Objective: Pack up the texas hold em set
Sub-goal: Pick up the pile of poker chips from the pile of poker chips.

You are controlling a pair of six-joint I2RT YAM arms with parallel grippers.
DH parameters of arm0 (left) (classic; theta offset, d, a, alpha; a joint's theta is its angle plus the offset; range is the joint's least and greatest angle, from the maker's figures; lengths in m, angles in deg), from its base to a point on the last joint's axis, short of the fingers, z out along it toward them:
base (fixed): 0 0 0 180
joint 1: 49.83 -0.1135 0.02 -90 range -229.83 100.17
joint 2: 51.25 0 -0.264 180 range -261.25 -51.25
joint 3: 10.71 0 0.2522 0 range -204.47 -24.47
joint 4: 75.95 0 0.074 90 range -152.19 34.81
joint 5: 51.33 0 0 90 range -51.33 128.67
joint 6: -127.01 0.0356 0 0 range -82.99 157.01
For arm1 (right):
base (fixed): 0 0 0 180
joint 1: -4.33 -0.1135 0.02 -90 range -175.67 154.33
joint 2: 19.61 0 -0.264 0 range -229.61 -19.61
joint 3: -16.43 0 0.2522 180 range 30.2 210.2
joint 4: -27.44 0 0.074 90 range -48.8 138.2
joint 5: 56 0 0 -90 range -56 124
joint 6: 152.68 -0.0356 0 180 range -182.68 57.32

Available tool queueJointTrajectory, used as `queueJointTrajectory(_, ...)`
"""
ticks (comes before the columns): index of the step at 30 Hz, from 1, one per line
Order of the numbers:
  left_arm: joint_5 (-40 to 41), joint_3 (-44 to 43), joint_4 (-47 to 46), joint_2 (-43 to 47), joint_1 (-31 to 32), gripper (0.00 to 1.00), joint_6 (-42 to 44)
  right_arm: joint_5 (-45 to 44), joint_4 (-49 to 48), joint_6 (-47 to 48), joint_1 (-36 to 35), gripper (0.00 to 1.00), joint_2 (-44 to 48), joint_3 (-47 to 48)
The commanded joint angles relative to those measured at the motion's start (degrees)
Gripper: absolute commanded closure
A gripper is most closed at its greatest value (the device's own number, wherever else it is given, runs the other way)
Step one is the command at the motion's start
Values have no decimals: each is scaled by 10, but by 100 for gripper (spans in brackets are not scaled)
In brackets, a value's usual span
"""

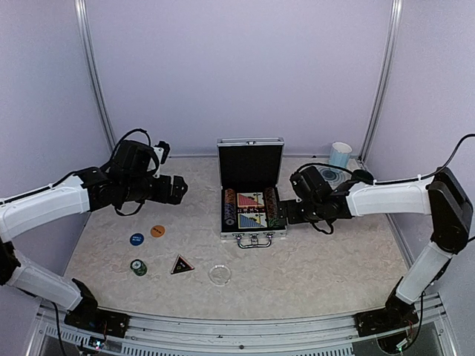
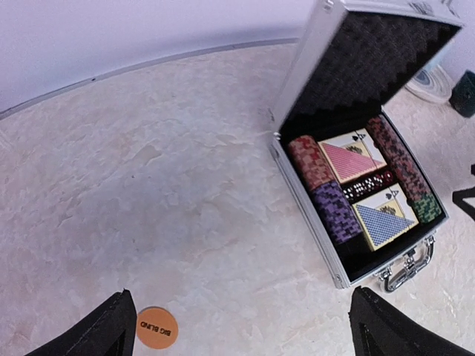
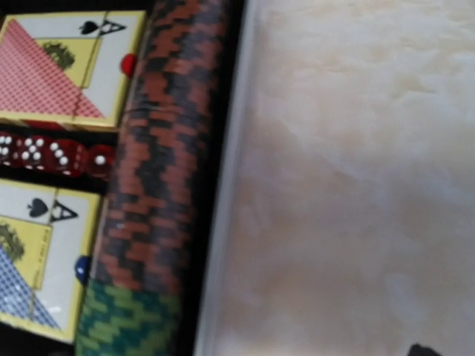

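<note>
Centre of the overhead view: one small silver aluminium briefcase (image 1: pixel 250 141), black-lined, standing open with lid upright on a pale marbled counter (image 1: pixel 319 259).

Inside, per the left wrist view:
- Two card decks: one red-backed deck (image 2: pixel 350 157) nearer the lid, one blue-backed deck (image 2: pixel 382 221) nearer the handle.
- Between them, one line of small red dice (image 2: pixel 369 187), too small to count.
- Down the left side, two rows: one red-and-black chip row (image 2: pixel 312 162), one purple chip row (image 2: pixel 338 213).
- Down the right side, one long dark red chip row (image 2: pixel 393 148), ending in a short run of green chips (image 2: pixel 427 208).

Lower left of the overhead view, five loose pieces well apart from the briefcase:
- one flat blue disc (image 1: pixel 136 239)
- one flat orange disc (image 1: pixel 157 231)
- one short green chip stack (image 1: pixel 139 267)
- one black triangle (image 1: pixel 182 265)
- one clear disc (image 1: pixel 220 275), nearest frame centre

Upper right:
- one light-blue mug (image 1: pixel 341 154)
- one round swirled coaster (image 1: pixel 338 176)
- one dark mug (image 1: pixel 363 176) just beside the coaster

Two grippers:
- Left gripper (image 1: pixel 178 189): left of centre, up-frame of the discs, spread wide, holding nothing.
- Right gripper (image 1: pixel 284 212): just beside the briefcase's right wall, likewise spread wide, nothing held.
</note>
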Motion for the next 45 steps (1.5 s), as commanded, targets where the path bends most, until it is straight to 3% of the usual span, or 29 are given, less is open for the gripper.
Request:
queueJointTrajectory(1, -62, 32, -4, 36, -55, 1, -46, 25, -23, 13, 3, 1, -48, 25)
queueJointTrajectory(12, -50, 46, 13, 18, -73, 1, -69, 29, -23, -3, 19, 1, -87, 33)
queueJointTrajectory(18, -28, 59, 31, 29, -97, 1, -105, 49, -35, 13, 19, 1, -47, 30)
queueJointTrajectory(23, -27, 55, 82, 26, -130, 1, -146, 42, -12, 38, 19, 1, -2, 39)
queueJointTrajectory(34, 1, 53, 241, -59, -127, 1, -199, 52, -13, 40, 19, 1, 45, 6)
queueJointTrajectory(45, -45, 146, 230, 31, -87, 1, -296, 67, -35, 44, 19, 1, 45, -13)
